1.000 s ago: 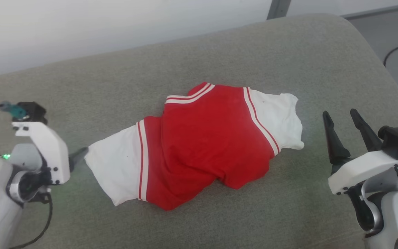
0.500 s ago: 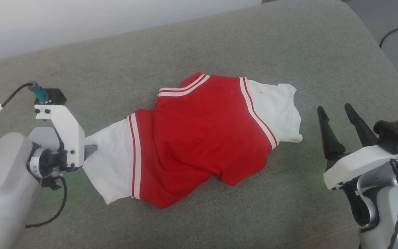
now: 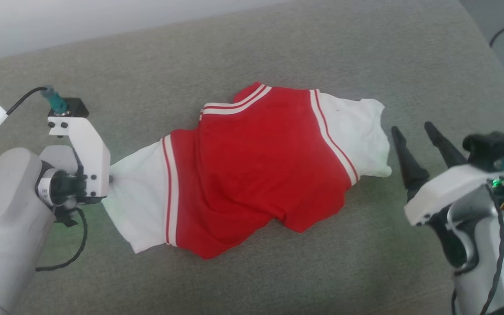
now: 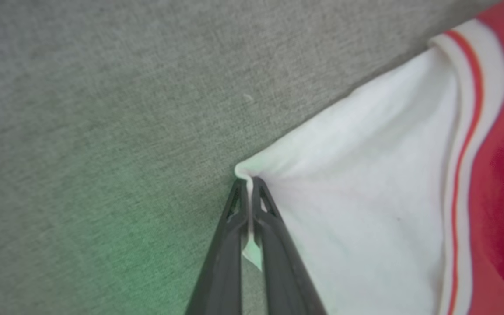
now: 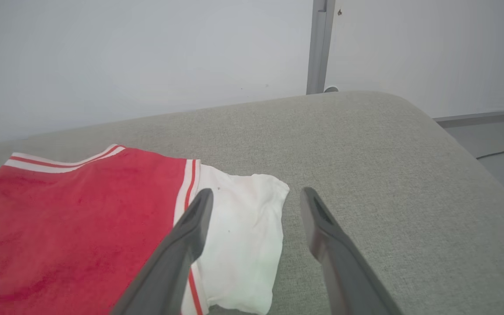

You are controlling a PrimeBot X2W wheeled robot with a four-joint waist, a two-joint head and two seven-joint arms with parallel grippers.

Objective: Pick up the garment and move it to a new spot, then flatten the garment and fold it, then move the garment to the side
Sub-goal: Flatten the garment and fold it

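Corner pinched, lift pending
Head view: one garment (image 3: 256, 170) lies crumpled on the cushion (image 3: 365, 52) between two grippers. Left wrist view: left gripper (image 4: 246, 183) clenched on its white left corner; so thin a pinch may slip on lifting. Right wrist view: right gripper (image 5: 256, 192) spread, empty, just beside its right edge.

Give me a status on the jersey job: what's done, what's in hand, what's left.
Done: nothing complete; the garment lies rumpled on the grey cushion, not lifted.
In hand: the left gripper is shut on the edge of one white sleeve, the first grasp for the pick-up. The right gripper is open near the other sleeve, holding nothing.
Left: lifting and moving, flattening, folding, setting aside.
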